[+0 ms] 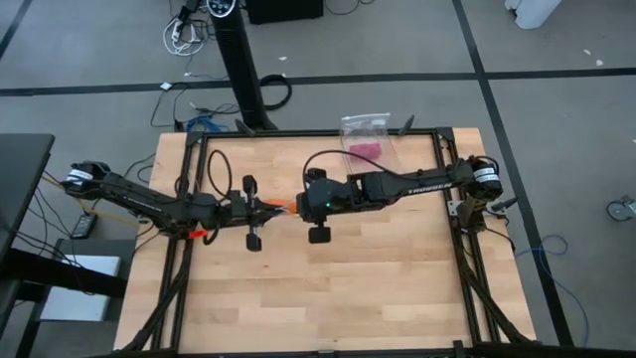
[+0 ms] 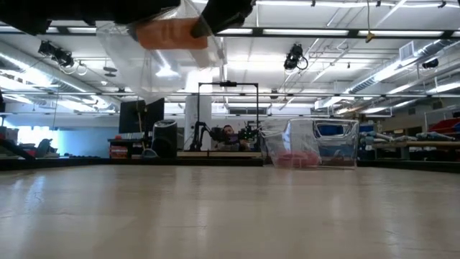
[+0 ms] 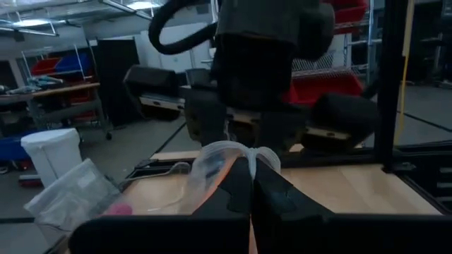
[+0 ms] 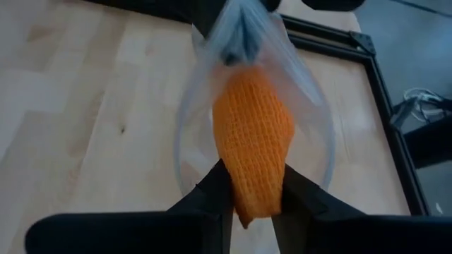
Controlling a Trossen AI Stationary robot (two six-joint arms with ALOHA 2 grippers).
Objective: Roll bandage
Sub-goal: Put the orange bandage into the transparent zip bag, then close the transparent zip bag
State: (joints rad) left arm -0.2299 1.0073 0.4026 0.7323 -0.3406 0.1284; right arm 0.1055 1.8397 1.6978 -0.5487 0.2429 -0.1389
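Note:
The orange bandage (image 4: 253,134), a compact knitted roll, sits partly inside a clear plastic bag (image 4: 311,106) held in the air over the table's middle (image 1: 286,207). In the low view the bandage (image 2: 169,34) and the bag (image 2: 154,72) hang high above the tabletop. My left gripper (image 3: 252,187) comes from the table's left and is shut on the bag's far end. My right gripper (image 4: 256,194) comes from the right, facing it, and is shut on the bandage's near end. My left gripper pinches the gathered plastic at the bag's closed end (image 3: 236,152) between its two shut fingers, coming nearly level from the table's left. The bag is lifted clear of the table and stretches toward my right gripper. My right gripper pinches the bandage's end (image 4: 256,185), which sticks out at the bag's open mouth, between its two fingers (image 4: 220,189). The fingers slant down from the table's right and lie along the roll. The roll is clear of the table, its other end inside the bag.
A second clear bag with a small pink bundle (image 1: 366,139) lies near the table's far edge, also seen in the low view (image 2: 302,157). Black frame rails (image 1: 442,149) border the wooden top. Bare wood (image 1: 328,298) spreads toward the near edge.

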